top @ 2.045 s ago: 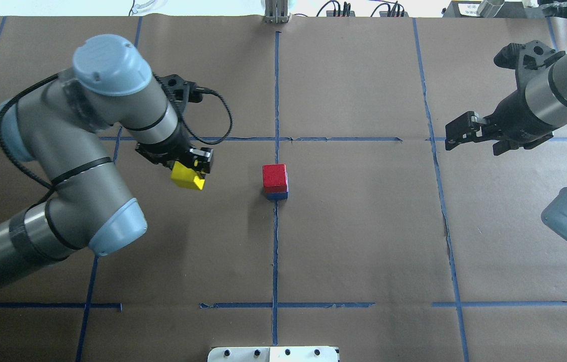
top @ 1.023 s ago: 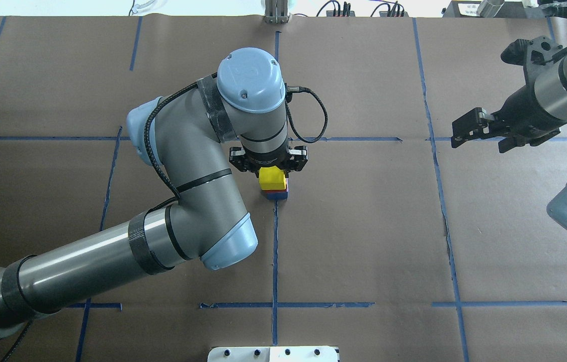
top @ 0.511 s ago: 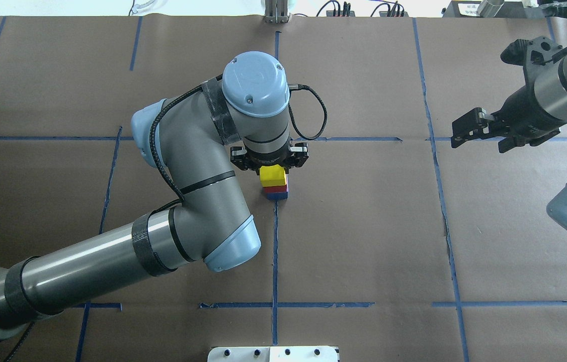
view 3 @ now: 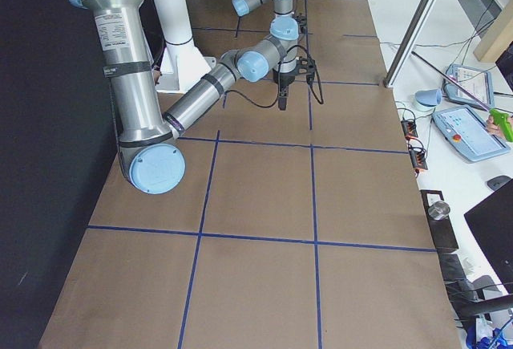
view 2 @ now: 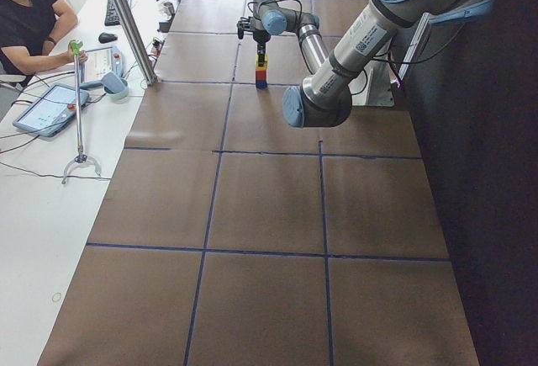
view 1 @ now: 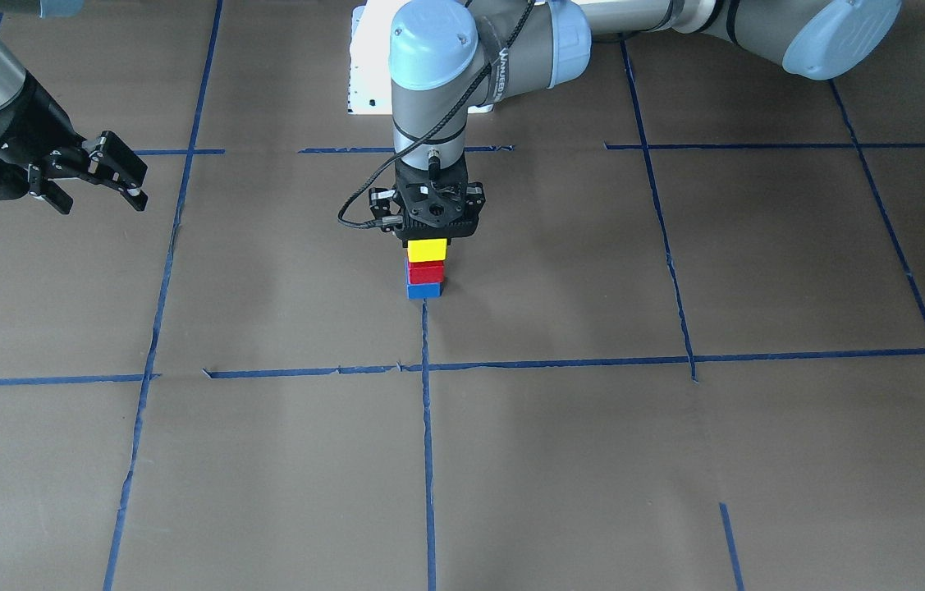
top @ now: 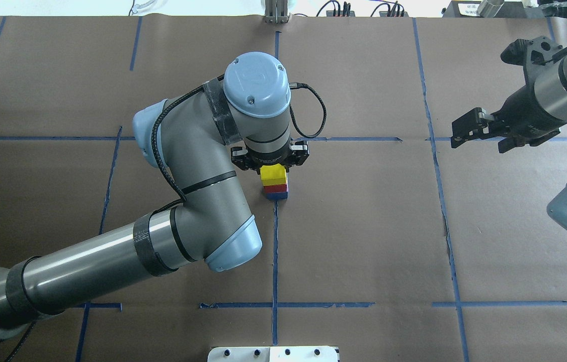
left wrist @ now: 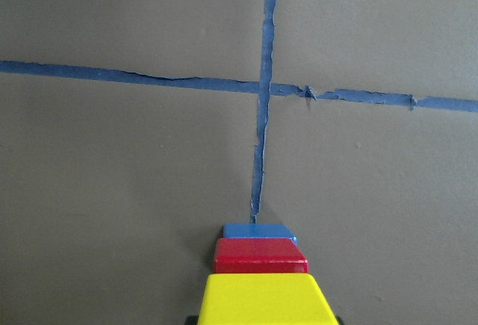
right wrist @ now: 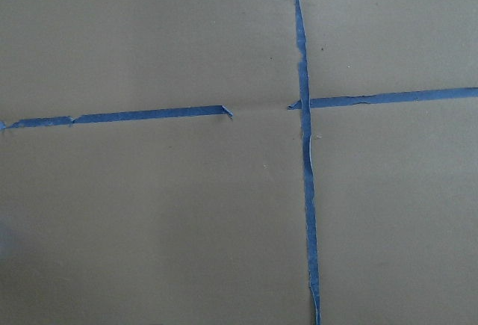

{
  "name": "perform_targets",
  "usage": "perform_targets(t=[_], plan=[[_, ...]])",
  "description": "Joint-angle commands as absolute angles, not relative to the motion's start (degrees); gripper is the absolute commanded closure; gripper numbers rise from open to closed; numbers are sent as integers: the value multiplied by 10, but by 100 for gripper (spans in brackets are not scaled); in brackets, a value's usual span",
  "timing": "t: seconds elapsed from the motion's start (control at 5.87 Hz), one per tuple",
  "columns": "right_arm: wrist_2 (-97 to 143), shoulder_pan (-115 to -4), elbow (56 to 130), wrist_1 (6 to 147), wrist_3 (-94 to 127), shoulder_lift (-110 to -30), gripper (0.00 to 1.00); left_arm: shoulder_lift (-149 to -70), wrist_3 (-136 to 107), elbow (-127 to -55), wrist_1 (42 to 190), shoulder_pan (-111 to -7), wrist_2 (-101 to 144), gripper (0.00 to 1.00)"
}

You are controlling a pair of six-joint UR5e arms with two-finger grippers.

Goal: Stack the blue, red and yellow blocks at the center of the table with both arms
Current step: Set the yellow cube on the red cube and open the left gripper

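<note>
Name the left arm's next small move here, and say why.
Probably open the left gripper and release the yellow block. It sits squarely on the red block over the blue block, so the stack looks complete. The jaws are still clamped on the yellow block.

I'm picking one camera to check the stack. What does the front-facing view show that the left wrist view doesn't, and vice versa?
Only the front-facing view shows the left gripper closed around the yellow block, and the right gripper open and empty, off to the side. Only the left wrist view gives a close look down the stack's face, with the blocks roughly centred on each other. Both show the yellow block on the red block on the blue block, with a tape line running from the stack to a tape crossing.
</note>
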State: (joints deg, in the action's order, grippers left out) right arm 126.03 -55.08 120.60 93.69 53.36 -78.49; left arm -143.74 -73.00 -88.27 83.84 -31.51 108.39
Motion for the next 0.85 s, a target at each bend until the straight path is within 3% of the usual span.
perform_targets(t=[0.0,0.17,0.34,0.51,0.68], plan=[[1261,-551,1207,937,534,-786,0,-1440,-730,-882,838,-315,1083,84],[1261,-551,1207,937,535,-786,0,-1440,-730,-881,838,-316,1083,75],[1261,-551,1208,937,536,-786,0,-1440,-730,-881,839,-315,1083,49],[1261,-551,1208,937,537,-786,0,-1440,-731,-875,845,-315,1082,0],[1261,-551,1207,937,537,-786,0,-1442,-731,-875,847,-316,1083,0]])
